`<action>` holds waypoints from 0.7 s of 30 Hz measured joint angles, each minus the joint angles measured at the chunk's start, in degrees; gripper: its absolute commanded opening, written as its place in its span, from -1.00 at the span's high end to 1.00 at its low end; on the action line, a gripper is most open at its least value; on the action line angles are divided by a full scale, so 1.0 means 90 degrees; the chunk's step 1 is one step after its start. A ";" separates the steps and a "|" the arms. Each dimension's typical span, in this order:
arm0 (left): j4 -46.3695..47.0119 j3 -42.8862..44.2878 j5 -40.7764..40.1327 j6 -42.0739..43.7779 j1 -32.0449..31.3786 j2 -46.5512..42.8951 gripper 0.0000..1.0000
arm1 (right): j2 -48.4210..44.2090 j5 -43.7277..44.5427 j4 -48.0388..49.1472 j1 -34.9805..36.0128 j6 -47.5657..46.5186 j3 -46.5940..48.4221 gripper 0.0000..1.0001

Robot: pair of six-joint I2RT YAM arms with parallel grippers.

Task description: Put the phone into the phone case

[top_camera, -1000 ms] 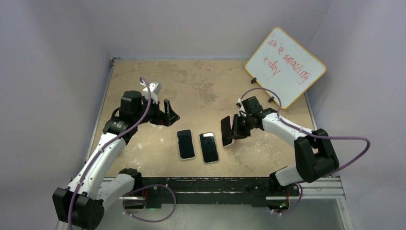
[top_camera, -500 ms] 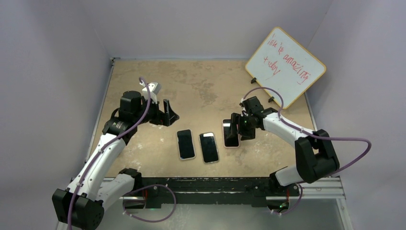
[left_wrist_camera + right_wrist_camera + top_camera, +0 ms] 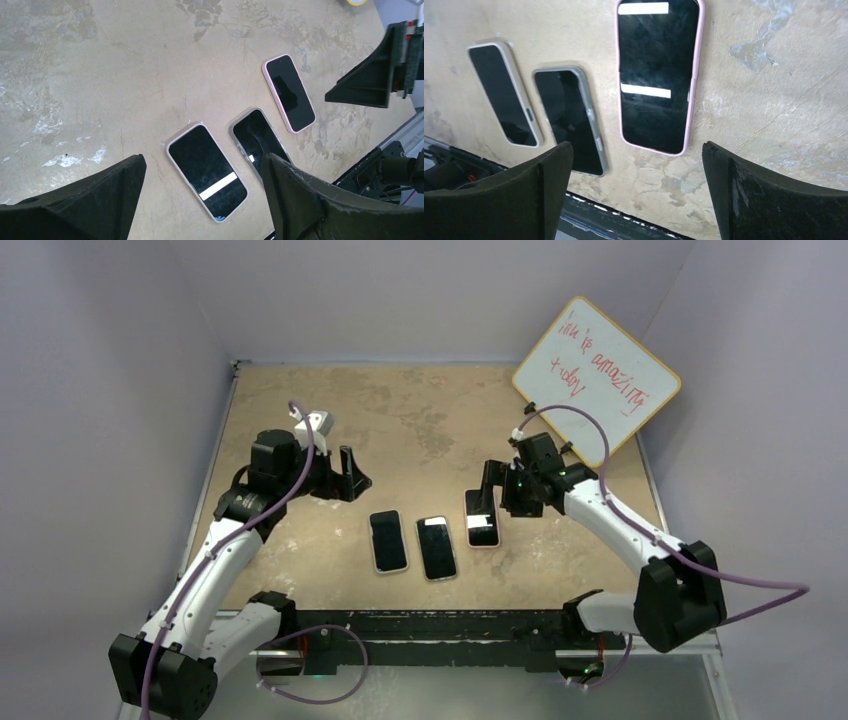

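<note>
A phone with a dark screen sits in a pink phone case [image 3: 482, 517] and lies flat on the table, also in the right wrist view [image 3: 656, 75] and the left wrist view [image 3: 289, 93]. My right gripper [image 3: 497, 490] hovers just above its far end, open, nothing between the fingers [image 3: 636, 150]. To its left lie a phone in a grey-rimmed case [image 3: 436, 547] and another in a beige-rimmed case [image 3: 388, 540]. My left gripper [image 3: 355, 475] hangs open above the table, left of the row and empty [image 3: 202, 165].
A whiteboard [image 3: 597, 380] with red writing leans at the back right corner. The black rail [image 3: 450, 625] at the table's near edge runs just below the phones. Purple walls close in the left, back and right sides.
The right gripper opened and let go of the pink-cased phone, which went from tilted up to lying flat. The right arm then drew back slightly. The left arm stayed still.
</note>
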 measured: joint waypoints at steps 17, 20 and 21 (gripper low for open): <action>-0.0027 0.0551 0.0187 -0.0525 0.0000 -0.0243 -0.80 | -0.2361 -0.0024 0.0573 0.0000 0.0126 0.0418 -0.98; 0.0032 0.0729 0.0197 -0.0687 0.0000 -0.0318 -0.80 | -0.2698 -0.0032 0.0738 0.0000 0.0165 0.0415 -0.98; 0.0056 0.0750 0.0197 -0.0714 0.0000 -0.0364 -0.81 | -0.2773 -0.0034 0.0782 0.0000 0.0172 0.0415 -0.98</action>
